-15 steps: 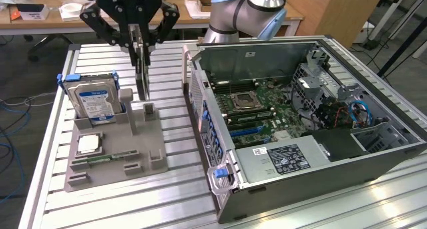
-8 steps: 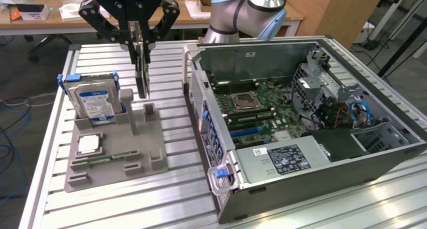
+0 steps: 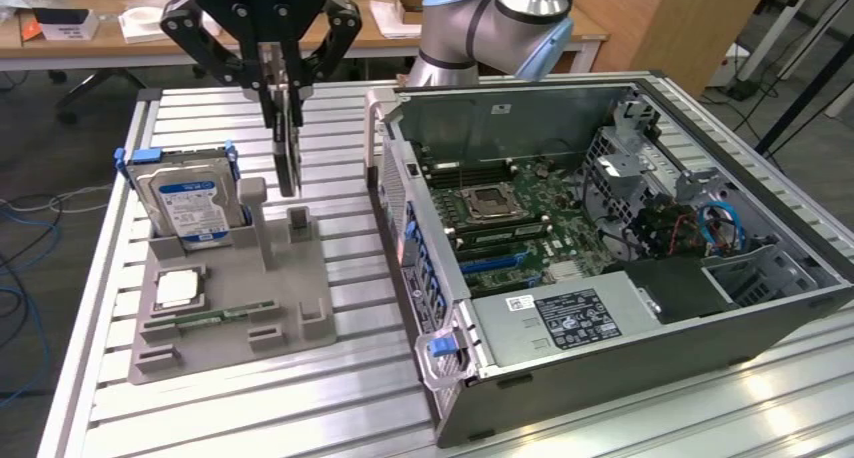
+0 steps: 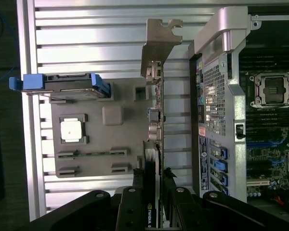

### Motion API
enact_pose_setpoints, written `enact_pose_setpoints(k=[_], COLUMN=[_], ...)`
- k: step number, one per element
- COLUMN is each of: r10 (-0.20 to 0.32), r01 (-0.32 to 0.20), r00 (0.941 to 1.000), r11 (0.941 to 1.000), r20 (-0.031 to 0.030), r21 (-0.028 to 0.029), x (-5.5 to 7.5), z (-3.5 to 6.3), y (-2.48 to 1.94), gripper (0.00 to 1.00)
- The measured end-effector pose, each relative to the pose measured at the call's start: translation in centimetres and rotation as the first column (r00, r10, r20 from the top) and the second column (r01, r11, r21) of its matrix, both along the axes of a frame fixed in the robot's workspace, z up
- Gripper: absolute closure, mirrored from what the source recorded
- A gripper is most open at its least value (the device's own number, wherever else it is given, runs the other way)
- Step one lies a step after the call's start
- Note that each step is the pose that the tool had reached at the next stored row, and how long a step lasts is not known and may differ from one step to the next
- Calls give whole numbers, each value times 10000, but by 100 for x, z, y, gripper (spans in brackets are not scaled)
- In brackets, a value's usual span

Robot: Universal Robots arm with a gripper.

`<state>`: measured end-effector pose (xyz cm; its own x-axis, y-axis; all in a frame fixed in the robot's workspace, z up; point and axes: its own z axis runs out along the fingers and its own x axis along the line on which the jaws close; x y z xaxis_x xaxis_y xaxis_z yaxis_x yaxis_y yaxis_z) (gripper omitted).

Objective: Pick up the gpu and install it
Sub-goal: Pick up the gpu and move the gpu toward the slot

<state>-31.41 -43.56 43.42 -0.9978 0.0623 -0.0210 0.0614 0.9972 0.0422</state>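
Note:
The gpu (image 3: 284, 148) is a thin dark card hanging on edge, its lower end well above the table. My gripper (image 3: 283, 83) is shut on the card's upper part, one finger on each face. In the wrist view the gpu (image 4: 156, 125) appears edge-on with its metal bracket (image 4: 159, 43) at the far end, and the gripper (image 4: 153, 195) clamps it between black fingers (image 4: 134, 204). The open computer case (image 3: 747, 308) lies at the exterior view's right of the card, motherboard (image 3: 527, 213) exposed.
On the grey tray stand a silver hard drive with blue label (image 3: 187, 198) in blue brackets, a processor chip (image 3: 178, 290) and a green memory stick (image 3: 214, 316). The case's rear wall (image 4: 216, 96) rises close beside the card. Everything rests on a slatted aluminium table (image 3: 307, 408).

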Motion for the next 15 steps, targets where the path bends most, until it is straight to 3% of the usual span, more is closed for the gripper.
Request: enact_pose_setpoints(k=[15], r10=[1], r01=[-1], r00=[10000], r11=[10000], r20=[-6], r21=[0], x=[258], z=[0], y=[0], gripper=[73])
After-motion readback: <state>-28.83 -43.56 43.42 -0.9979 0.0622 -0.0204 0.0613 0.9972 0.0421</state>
